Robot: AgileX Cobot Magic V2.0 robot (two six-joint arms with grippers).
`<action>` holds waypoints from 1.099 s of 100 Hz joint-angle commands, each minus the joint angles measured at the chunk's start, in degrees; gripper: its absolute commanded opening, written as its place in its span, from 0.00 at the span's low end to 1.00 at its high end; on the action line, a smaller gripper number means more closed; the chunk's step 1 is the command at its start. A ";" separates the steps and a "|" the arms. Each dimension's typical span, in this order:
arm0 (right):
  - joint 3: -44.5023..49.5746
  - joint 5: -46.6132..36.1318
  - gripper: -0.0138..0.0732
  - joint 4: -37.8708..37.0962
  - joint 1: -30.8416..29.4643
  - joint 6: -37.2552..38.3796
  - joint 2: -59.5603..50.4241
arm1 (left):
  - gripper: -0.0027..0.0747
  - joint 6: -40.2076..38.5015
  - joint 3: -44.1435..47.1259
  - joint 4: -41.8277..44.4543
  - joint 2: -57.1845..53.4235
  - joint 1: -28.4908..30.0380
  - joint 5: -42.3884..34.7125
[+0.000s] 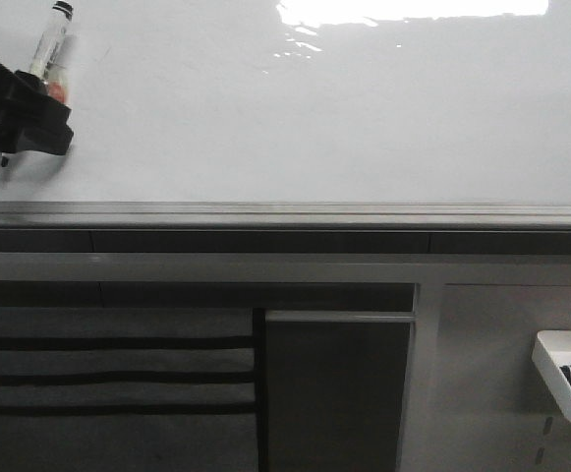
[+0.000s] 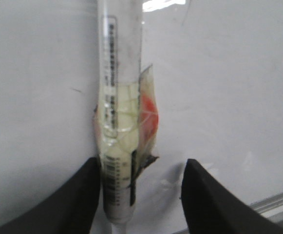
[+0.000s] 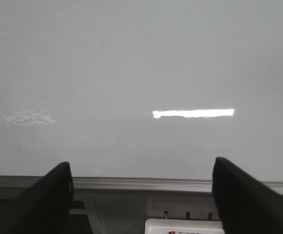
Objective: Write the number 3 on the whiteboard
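Front view puts the left gripper (image 1: 15,113) at far left against the whiteboard (image 1: 314,118), a taped marker (image 2: 119,122) held between its fingers, while the right gripper (image 3: 141,195) gapes empty

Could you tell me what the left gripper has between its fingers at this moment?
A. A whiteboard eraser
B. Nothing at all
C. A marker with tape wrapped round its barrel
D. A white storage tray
C: in the left wrist view the left gripper has a taped marker held between its fingers, in front of the whiteboard.
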 commanded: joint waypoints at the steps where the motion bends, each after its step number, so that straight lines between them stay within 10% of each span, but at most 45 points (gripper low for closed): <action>1: -1.97 -3.96 0.77 -0.26 -0.30 -0.57 1.26 | 0.46 0.14 -2.06 0.11 -0.79 -0.12 -4.73; 72: -6.41 3.23 0.77 5.41 -0.30 -1.17 1.36 | 0.01 0.14 -2.18 4.51 -5.23 -0.46 0.99; 110: -16.40 25.57 0.77 39.75 -0.09 -37.36 17.46 | 0.01 8.38 -7.83 9.88 -17.69 -12.64 32.54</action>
